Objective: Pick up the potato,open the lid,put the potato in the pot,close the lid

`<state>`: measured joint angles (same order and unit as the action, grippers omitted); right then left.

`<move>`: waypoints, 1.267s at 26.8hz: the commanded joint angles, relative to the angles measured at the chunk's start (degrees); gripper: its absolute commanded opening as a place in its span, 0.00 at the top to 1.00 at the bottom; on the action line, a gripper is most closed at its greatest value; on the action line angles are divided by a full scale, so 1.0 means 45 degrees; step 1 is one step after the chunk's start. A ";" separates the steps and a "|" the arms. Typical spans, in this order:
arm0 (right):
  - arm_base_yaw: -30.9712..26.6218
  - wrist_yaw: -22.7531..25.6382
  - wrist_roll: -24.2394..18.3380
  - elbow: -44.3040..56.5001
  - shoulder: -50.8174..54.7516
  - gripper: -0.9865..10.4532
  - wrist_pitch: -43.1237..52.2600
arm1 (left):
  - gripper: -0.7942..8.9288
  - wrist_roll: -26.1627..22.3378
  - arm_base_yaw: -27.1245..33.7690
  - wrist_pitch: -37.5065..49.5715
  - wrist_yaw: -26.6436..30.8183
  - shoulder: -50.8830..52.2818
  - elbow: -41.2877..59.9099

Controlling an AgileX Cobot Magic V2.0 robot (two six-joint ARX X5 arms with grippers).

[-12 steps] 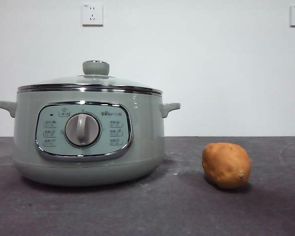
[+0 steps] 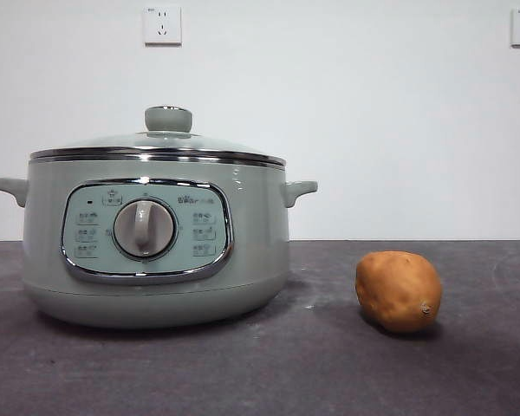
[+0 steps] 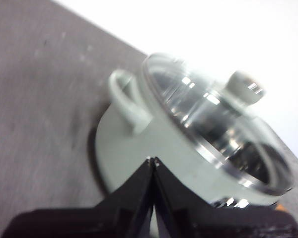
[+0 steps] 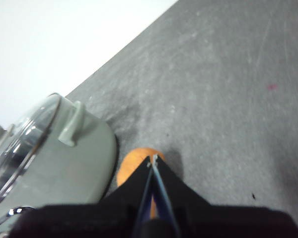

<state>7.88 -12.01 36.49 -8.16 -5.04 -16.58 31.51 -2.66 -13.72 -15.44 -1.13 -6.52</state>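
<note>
Dark table [image 2: 329, 364] bears lidded pot [image 2: 156, 251] beside potato [image 2: 399, 291]; both tools closed, empty.

The pot [image 2: 156, 234] carries a chrome-framed control panel [image 2: 146, 230] on its front face. A short brand word is printed at the panel's upper right, above the dial [image 2: 144, 229]; the letters are too small and soft to read with confidence. Small icon labels stand in two columns, left and right of the dial, with one more at the panel's upper left; none of their characters can be made out. The dial shows no legible numbers. The two wall sockets [image 2: 162, 25] bear no readable marking. Both wrist views are too blurred to show any text.
</note>
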 commanded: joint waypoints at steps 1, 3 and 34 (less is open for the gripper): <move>0.0015 -0.0024 -0.1195 -0.1035 -0.0840 0.93 -0.0238 | 0.93 -0.1005 0.0024 -0.0296 0.0000 -0.0369 -0.0816; 0.0015 -0.0024 -0.1753 -0.1865 -0.1603 0.93 -0.0631 | 0.93 -0.1404 0.0024 -0.0661 -0.0010 -0.0840 -0.1477; 0.0039 -0.1681 -0.7203 -1.1793 -1.1720 0.37 -0.7742 | 0.49 -0.7009 0.0000 -0.7436 -0.1608 -1.1162 -1.1827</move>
<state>7.92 -19.44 4.49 -61.04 -57.78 -51.62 0.84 -2.66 -47.48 -22.46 -51.42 -59.57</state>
